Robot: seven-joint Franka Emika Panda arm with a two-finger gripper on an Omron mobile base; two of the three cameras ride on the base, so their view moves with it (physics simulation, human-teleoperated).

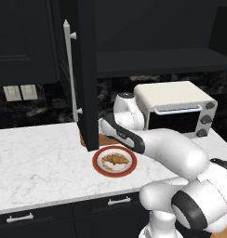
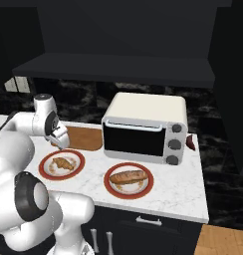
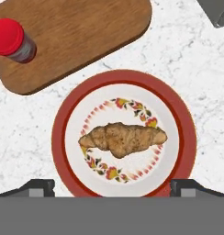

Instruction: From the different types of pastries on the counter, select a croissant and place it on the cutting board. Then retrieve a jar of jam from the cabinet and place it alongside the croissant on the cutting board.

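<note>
Croissant (image 3: 122, 139) on red-rimmed plate (image 3: 63, 114), beside cutting board (image 3: 77, 41). Pincer (image 3: 112, 187) spread wide above it, nothing held. Looks light, flaky, crushable; pinch across fat middle, gently.

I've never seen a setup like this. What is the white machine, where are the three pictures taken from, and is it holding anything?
The white machine is a robot arm in a simulated kitchen. Two pictures come from cameras behind it, left and right; the third looks down from its hand.

On the marble counter a croissant lies on a red-rimmed plate, and an oblong loaf on a second plate before the toaster oven. A red-lidded jar stands on the wooden cutting board. The cabinet door is open.

The gripper hovers open above the croissant, holding nothing.
</note>
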